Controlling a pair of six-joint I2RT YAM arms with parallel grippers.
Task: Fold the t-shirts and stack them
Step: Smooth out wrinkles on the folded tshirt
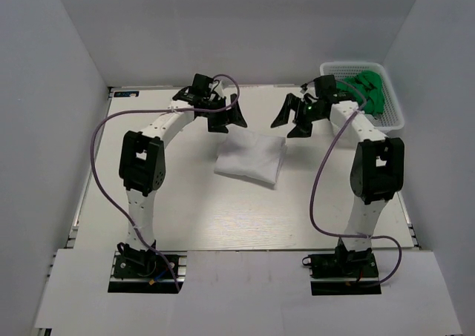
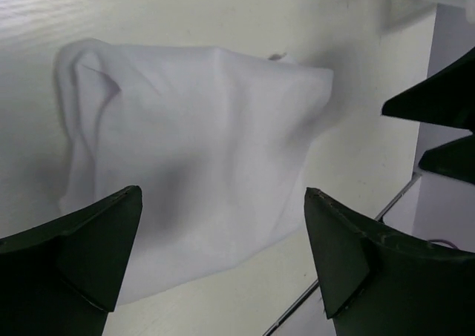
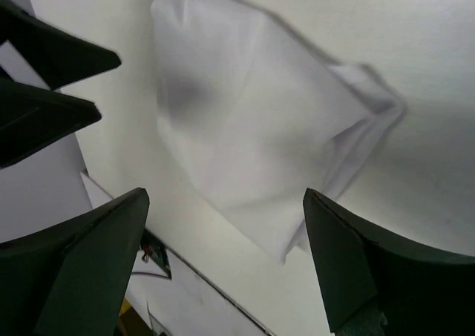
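Note:
A folded white t-shirt (image 1: 251, 158) lies flat on the table's middle; it also shows in the left wrist view (image 2: 193, 150) and in the right wrist view (image 3: 252, 128). A green t-shirt (image 1: 370, 91) lies crumpled in a white basket (image 1: 391, 119) at the back right. My left gripper (image 1: 224, 118) is open and empty, hovering just behind the white shirt's left corner. My right gripper (image 1: 292, 119) is open and empty, hovering behind the shirt's right corner.
The white table (image 1: 193, 210) is enclosed by grey walls on the left, back and right. Purple cables (image 1: 100, 143) loop beside each arm. The arm bases (image 1: 145, 265) sit at the near edge.

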